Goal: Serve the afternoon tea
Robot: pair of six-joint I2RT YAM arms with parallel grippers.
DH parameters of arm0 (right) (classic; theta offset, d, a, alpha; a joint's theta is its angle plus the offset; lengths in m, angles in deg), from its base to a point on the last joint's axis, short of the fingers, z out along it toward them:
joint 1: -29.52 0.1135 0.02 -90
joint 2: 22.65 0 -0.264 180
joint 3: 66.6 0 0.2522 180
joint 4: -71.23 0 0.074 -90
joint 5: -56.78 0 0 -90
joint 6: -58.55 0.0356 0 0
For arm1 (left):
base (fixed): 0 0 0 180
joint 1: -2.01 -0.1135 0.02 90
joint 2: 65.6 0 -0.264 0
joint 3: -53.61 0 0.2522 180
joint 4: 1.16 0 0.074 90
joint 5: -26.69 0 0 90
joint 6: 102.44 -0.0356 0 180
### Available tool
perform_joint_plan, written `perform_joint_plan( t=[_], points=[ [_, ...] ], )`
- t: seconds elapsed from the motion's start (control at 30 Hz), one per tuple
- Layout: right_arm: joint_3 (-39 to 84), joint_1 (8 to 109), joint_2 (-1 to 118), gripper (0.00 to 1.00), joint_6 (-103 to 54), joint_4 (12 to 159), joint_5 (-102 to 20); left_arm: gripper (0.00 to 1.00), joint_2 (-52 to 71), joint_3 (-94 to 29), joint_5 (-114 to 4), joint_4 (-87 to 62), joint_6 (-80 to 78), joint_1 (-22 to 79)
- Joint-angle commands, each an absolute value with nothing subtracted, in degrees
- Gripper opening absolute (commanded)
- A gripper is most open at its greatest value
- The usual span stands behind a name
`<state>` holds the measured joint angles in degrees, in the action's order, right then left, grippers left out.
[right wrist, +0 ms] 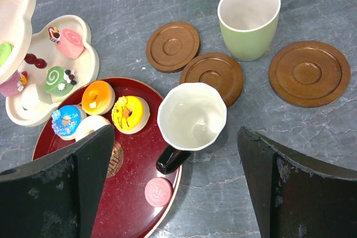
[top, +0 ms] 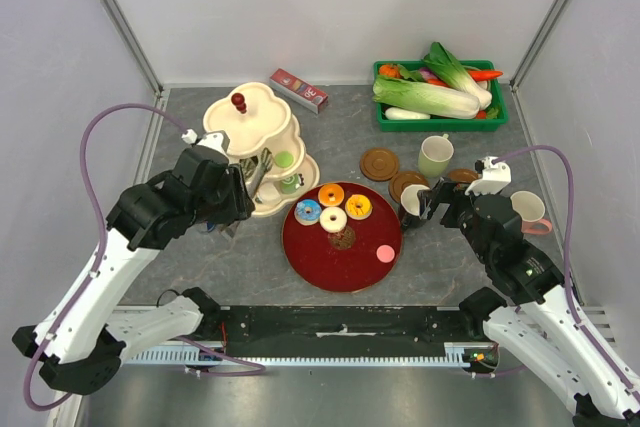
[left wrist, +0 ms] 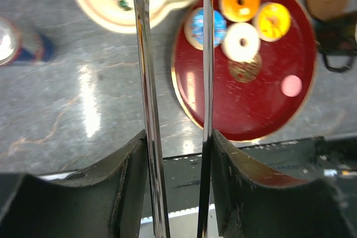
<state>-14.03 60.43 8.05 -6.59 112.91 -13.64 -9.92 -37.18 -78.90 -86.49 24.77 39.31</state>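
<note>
The tongs [left wrist: 146,110] are polished metal, mirror-bright. The red tray [left wrist: 251,110] is glossy, with a gold edge. The table [left wrist: 83,98] looks like grey veined stone, smooth and faintly shiny. The coasters [right wrist: 306,73] are turned brown wood with a satin finish. My fingers [right wrist: 56,193] are matt black plastic, scuffed pale.

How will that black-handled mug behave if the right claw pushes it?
The black-handled mug looks glazed and stiff, so probably slippery. It stands upright and empty, so a high push may tip it. Its handle overlaps the red tray's rim and might snag.
</note>
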Motion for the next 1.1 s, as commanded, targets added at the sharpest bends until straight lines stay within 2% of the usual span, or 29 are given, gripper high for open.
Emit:
perform_joint_plan(
  t=[0.0, 0.4, 0.5, 0.77, 1.07],
  points=[
    [-14.0, 60.5, 7.8, 0.98, -6.3, 111.7, -12.7, 0.52, -10.8, -37.1, -66.4, -78.5, 19.3, 39.3],
    [-14.0, 60.5, 8.0, 0.98, -6.3, 111.8, -12.6, 0.51, -4.4, -37.1, -60.2, -73.4, 17.4, 42.6],
    [-14.0, 60.5, 7.9, 0.98, -6.4, 111.8, -12.3, 0.52, -1.7, -37.7, -60.2, -70.5, 17.6, 48.3],
    [-14.2, 60.5, 8.0, 0.98, -6.2, 111.7, -12.3, 0.51, 11.1, -41.4, -71.7, -72.1, 17.9, 66.2],
    [-14.2, 60.5, 8.2, 0.98, -6.1, 111.9, -12.2, 0.50, 15.0, -37.0, -58.2, -63.8, 18.8, 71.4]
  ],
)
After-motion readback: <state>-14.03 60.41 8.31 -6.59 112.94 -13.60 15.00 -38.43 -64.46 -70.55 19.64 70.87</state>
